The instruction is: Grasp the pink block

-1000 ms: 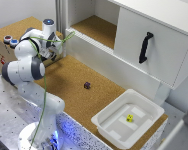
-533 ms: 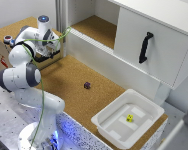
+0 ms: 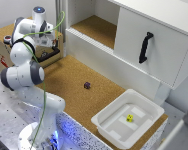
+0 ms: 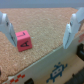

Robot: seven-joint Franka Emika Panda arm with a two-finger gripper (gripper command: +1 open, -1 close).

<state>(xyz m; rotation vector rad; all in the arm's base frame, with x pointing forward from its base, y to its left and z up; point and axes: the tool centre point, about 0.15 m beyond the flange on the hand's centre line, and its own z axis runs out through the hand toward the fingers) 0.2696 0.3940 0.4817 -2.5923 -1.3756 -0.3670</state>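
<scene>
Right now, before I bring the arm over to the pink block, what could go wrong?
The open pincer sits close to the pink block, over the box; dropping early could clip its rim. The block is tiny and lies on the box's cork top, so an off-centre finger may knock it away.

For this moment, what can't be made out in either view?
- Exterior view: the gripper is blurred against the arm, so open or shut is unclear there.
- Exterior view: the pink block is hidden behind the arm.
- Exterior view: the yellow cube in the white tray is too small for detail.
- Wrist view: the pink cube has a blurred marking.
</scene>
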